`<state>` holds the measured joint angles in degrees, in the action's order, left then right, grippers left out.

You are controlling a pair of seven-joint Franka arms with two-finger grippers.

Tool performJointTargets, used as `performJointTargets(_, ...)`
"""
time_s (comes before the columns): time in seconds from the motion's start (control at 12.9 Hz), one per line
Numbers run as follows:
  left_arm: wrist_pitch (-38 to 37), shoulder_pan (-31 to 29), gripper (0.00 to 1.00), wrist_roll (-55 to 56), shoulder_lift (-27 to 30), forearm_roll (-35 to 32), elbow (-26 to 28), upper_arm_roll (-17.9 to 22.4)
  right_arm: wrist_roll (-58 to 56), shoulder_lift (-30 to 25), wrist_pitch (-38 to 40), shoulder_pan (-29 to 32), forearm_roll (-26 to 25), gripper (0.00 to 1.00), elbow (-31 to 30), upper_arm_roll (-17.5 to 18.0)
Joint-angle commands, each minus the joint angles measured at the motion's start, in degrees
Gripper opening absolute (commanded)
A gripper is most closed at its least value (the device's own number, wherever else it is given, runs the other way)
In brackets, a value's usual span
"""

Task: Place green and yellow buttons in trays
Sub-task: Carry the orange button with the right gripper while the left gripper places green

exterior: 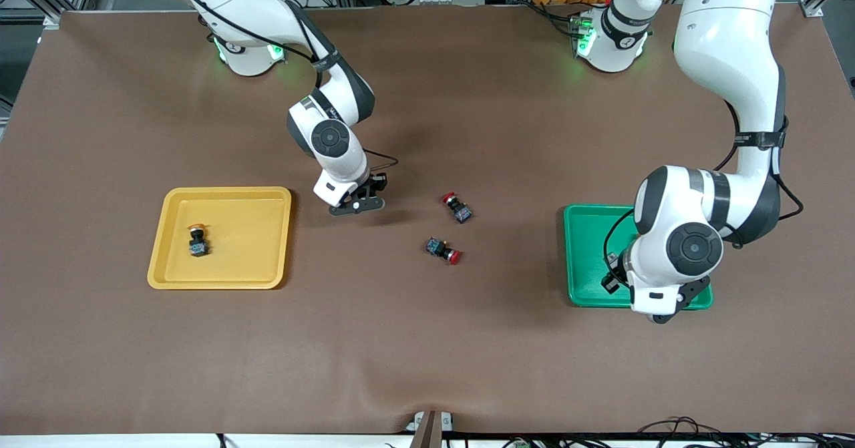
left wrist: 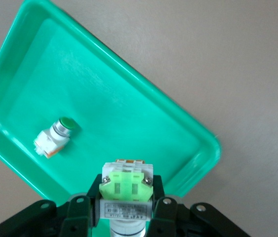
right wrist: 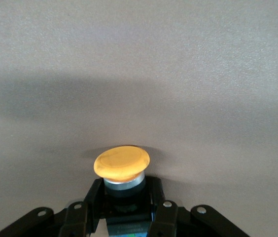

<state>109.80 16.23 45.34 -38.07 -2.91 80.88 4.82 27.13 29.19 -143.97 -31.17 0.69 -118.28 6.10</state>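
Yellow button point(right wrist: 121, 164) gripped by right fingers point(right wrist: 164, 217) on surface | white button point(left wrist: 125, 190) gripped by left fingers point(left wrist: 77, 215) over green tray point(left wrist: 198, 133) | two red buttons point(exterior: 457, 207) between trays

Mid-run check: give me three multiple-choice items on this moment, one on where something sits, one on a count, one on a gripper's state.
1. Where does the loose pale-bodied push-button with the green cap lie?
A. in the shallow green plastic tray
B. in the shallow yellow plastic tray
C. on the brown table mat

2. How many black-bodied switches with red caps lie on the mat between the trays?
A. none
B. two
C. four

3. What is the right gripper doing?
A. open over the yellow tray
B. shut on nothing
C. shut on a black-bodied button with an orange-yellow cap

Answers: 1 A, the left wrist view shows it on the green tray's floor. 2 B, the front view shows a pair there. 3 C, the right wrist view shows its fingers clamping that button's body.
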Motion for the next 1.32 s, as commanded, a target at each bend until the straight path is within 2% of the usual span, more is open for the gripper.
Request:
performJointTargets(0.0, -0.82, -1.37, 0.00, -10.68, -0.85, -0.07, 2.44, -0.34, 2.05, -0.10, -1.14, -0.47, -1.04, 0.00, -0.81, -0.21)
performJointTargets(0.15, -0.82, -2.77, 0.00, -18.42, -2.88, -0.07, 2.44, -0.34, 2.13, -0.71, -0.18, -0.03, -1.04, 0.00, -0.81, -0.13)
performJointTargets(0.31, -0.30, -2.78, 0.00, -20.12, -5.42, 0.01, 2.35, -0.34, 1.61, -2.20, 3.67, 0.32, -1.04, 0.00, -0.28, -0.13)
performJointTargets(0.39, 0.14, -2.69, 0.39, -20.03, -6.22, -0.07, 2.18, -0.34, 1.26, -3.69, 5.87, 1.19, -1.04, 0.00, -0.02, -0.13)
performJointTargets(0.46, 0.49, -2.69, 0.99, -20.21, -6.05, -0.16, 2.18, -0.34, 0.21, -4.84, 9.03, 1.98, -0.95, 0.00, 1.03, -0.04)
performJointTargets(0.77, -0.11, -2.87, 1.00, -20.64, -2.38, -0.07, 2.17, -0.43, -5.32, -8.71, 22.47, 5.58, -0.78, 0.00, 6.30, 0.05)
performJointTargets(1.01, -4.40, -4.44, 1.00, -23.00, 5.17, -0.07, 2.97, -0.43, -17.33, -9.15, 29.26, 12.69, -0.86, 0.00, 9.73, -0.04)
performJointTargets(1.24, -8.63, -6.91, 1.00, -28.19, 14.22, -0.07, 6.64, -0.60, -33.14, -10.12, 30.67, 21.91, -1.13, 0.00, 9.30, -0.21)
